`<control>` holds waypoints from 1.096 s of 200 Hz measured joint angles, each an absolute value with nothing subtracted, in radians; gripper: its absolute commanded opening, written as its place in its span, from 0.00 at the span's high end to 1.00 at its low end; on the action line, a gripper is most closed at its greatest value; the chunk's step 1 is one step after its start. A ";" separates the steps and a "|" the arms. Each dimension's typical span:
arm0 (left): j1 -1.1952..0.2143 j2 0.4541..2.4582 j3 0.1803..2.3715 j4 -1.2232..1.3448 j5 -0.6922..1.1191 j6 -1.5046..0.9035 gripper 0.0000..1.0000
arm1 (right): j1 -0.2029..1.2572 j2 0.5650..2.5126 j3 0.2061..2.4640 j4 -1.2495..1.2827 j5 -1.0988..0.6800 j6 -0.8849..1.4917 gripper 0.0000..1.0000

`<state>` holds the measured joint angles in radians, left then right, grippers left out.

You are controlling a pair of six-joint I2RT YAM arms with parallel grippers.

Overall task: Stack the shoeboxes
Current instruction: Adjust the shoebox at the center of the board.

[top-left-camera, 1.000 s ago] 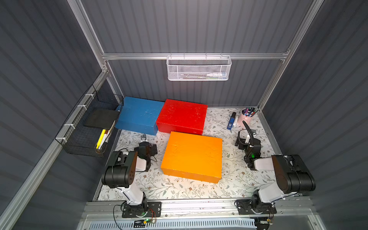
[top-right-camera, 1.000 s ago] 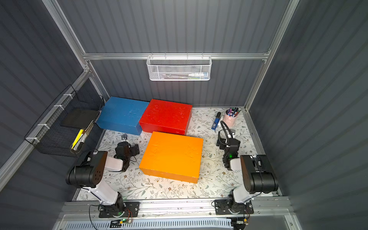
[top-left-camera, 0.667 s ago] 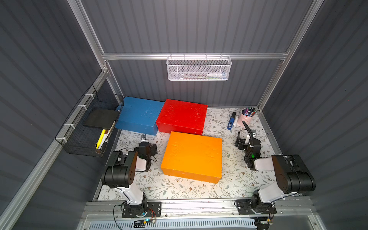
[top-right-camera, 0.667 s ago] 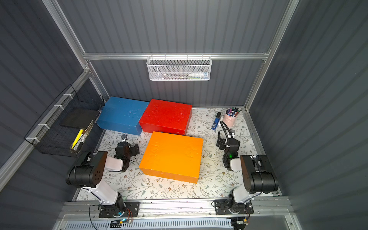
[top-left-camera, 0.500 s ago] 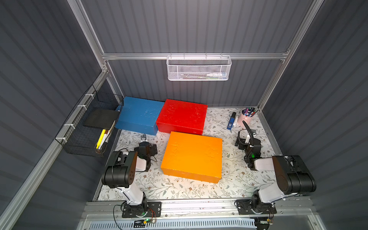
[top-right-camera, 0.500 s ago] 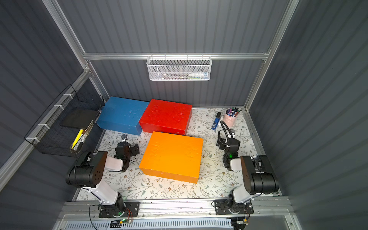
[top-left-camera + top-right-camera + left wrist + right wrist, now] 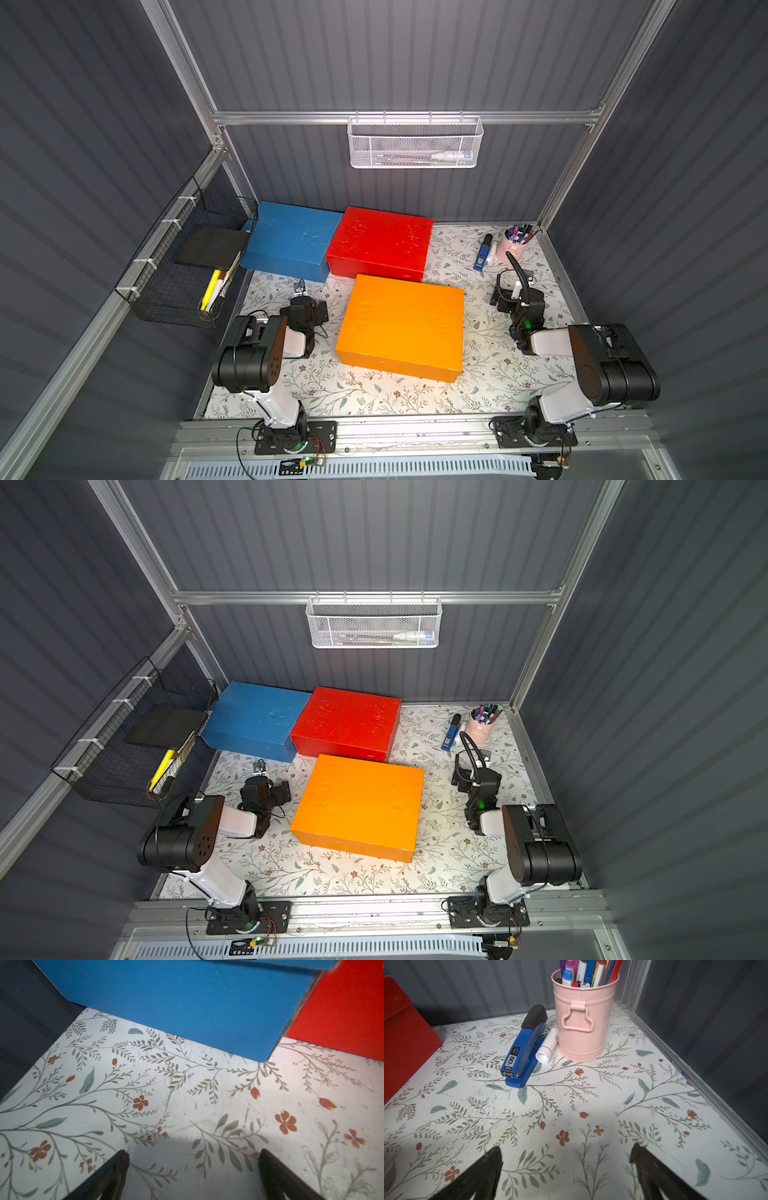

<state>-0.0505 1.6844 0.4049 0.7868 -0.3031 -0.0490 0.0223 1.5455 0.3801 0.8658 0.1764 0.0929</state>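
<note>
Stacking hasn't begun: with left gripper (image 7: 193,1169) and right gripper (image 7: 566,1167) both spread apart and empty, I'd squeeze the frame-centre orange box (image 7: 401,326) evenly from both sides.

The table (image 7: 490,374) has a white floral-patterned surface. Resting directly on it: blue shoebox (image 7: 291,241) and red shoebox (image 7: 380,241) touching along the rear, orange shoebox (image 7: 401,326) in front, blue stapler (image 7: 524,1051), white glue stick (image 7: 547,1047), pink pen bucket (image 7: 581,1022).
</note>
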 measured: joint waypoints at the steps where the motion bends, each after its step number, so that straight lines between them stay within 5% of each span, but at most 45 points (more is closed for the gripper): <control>1: -0.051 1.684 0.405 0.787 -0.303 -0.049 0.01 | 0.022 1.546 0.380 0.866 0.176 0.093 0.01; 34: -0.052 1.674 0.402 0.781 -0.315 -0.043 0.01 | 0.038 1.536 0.403 0.836 0.222 0.070 0.01; 63: -0.060 1.507 0.420 0.555 -0.325 -0.064 0.01 | 0.059 1.413 0.561 0.539 0.289 0.128 0.01; 112: -0.065 1.262 0.466 0.384 -0.271 -0.138 0.01 | 0.060 0.954 0.605 0.213 0.360 0.321 0.01; 170: -0.065 1.153 0.679 0.016 -0.007 -0.248 0.01 | 0.059 0.518 0.680 -0.160 0.312 0.543 0.01; 219: -0.065 0.996 0.724 -0.146 0.062 -0.400 0.01 | 0.096 0.604 0.683 -0.207 0.152 0.588 0.01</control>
